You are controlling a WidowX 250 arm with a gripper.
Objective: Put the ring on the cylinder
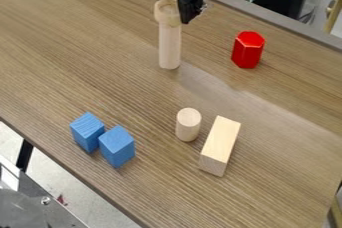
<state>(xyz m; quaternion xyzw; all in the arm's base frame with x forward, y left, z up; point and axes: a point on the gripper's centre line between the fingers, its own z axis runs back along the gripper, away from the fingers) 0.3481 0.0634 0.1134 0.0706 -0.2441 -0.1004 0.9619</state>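
1. Tipping the tall wooden cylinder (pixel 169 47) looks like the main hazard from here: a sideways nudge at its top, from the black gripper (pixel 174 8) or from the wooden ring (pixel 166 13), could topple it, since it stands upright with nothing beside it for support.
2. The ring might also jam or hang crooked if it were lowered off-centre or tilted. If it were let go before it properly surrounds the top, it could slide off and drop to the table (pixel 87 67).
3. The ring is at the cylinder's upper end, in line with it; whether it already encircles the wood or sits just above cannot be told.
4. Relative to the jaws, the ring is right beside and below them, with the gripper's black parts at its far rim and along its right side in the camera view. Whether the jaws clasp it or stand apart cannot be told.
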